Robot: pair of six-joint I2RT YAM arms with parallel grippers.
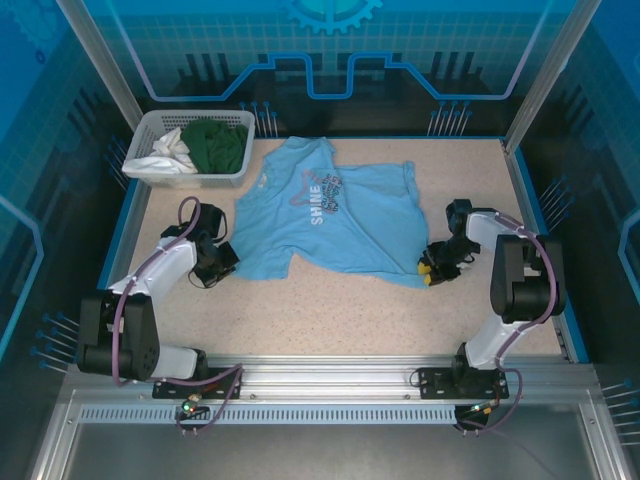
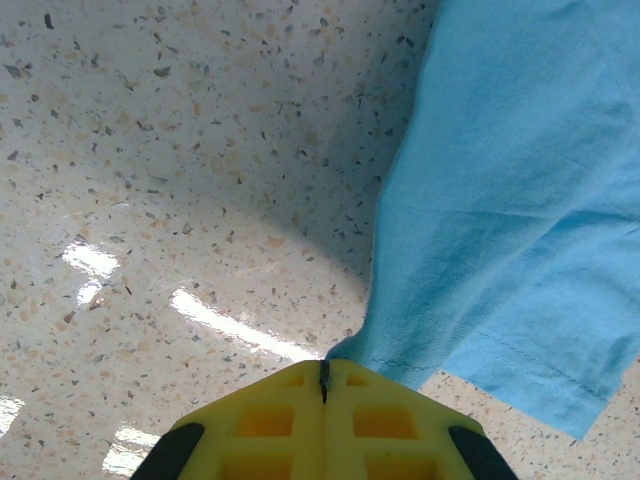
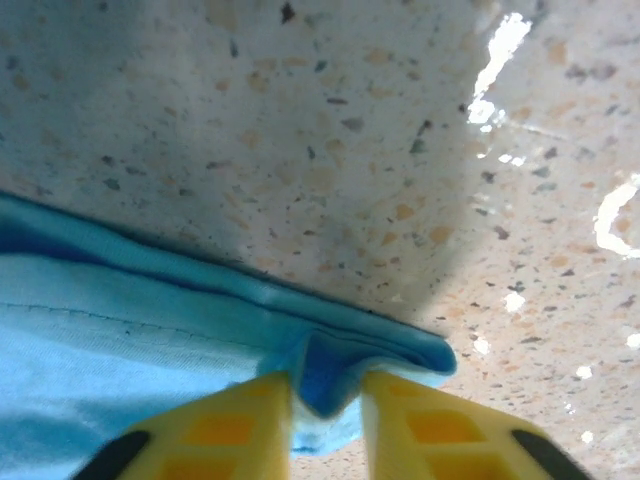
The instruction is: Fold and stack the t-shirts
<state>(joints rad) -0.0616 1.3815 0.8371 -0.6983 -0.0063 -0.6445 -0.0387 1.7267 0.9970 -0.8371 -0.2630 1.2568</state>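
Both near corners of the light blue t-shirt (image 1: pixel 330 215) are pinched; shirt lies rumpled on table (image 1: pixel 330 310) centre. Left gripper (image 2: pixel 323 385) pressed together on near-left hem; right gripper (image 3: pixel 325 400) narrowly parted, clamping a near-right hem fold

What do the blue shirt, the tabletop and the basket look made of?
The blue shirt looks like soft knit cloth, probably cotton: matte, wrinkled, with a stitched hem. The tabletop is a speckled stone-like or laminate surface, glossy with light glare. The basket is likely white plastic with slotted walls.
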